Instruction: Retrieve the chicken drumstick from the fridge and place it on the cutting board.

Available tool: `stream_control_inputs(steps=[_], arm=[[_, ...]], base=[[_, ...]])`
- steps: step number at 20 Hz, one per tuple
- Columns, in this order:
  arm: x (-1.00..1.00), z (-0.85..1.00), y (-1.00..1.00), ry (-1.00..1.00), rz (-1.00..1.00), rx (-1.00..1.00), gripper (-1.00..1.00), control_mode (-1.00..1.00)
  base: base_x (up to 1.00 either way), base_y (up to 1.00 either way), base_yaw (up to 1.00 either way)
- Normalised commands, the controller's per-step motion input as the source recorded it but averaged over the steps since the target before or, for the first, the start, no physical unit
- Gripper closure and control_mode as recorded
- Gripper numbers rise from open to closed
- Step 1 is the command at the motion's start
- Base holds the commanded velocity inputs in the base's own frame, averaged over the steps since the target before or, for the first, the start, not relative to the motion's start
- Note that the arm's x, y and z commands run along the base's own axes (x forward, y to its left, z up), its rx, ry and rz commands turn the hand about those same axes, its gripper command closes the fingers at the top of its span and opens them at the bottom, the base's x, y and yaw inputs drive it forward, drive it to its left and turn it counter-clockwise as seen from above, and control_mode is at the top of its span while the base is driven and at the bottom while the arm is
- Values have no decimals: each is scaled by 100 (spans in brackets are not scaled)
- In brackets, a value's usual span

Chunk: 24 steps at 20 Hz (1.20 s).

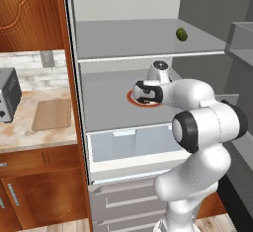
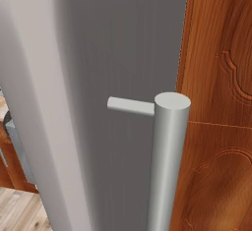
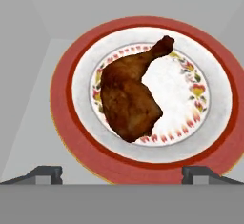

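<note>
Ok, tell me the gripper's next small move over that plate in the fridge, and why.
Probably lower straight down onto the plate's near rim. In the hand view the gripper sits open above it, fingertips wide apart near the plate rim, nothing between them. The rim lies roughly centred between them, so a short descent should put it within the jaws before closing.

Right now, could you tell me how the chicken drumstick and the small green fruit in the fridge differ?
The chicken drumstick is dark reddish-brown, lumpy and tapers to a thin end; the green fruit is smooth and round. The drumstick lies on a red-rimmed plate on the middle shelf, while the fruit sits directly on the shelf above. The open gripper hangs over the plate's near rim, far from the fruit. Both are inside the open fridge.
</note>
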Motion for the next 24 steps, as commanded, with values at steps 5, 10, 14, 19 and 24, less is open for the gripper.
stream_control_inputs(steps=[5,10,14,19,24], arm=[[30,-26,0,-3,0,0,-100,-100],[35,-26,0,-6,0,0,-100,-100],[29,-26,0,-6,0,0,-100,-100],[23,-30,0,-6,0,0,-100,-100],[20,-18,0,-8,0,0,100,-100]], base=[[0,0,0],[0,0,0],[0,0,0],[0,0,0],[0,0,0]])
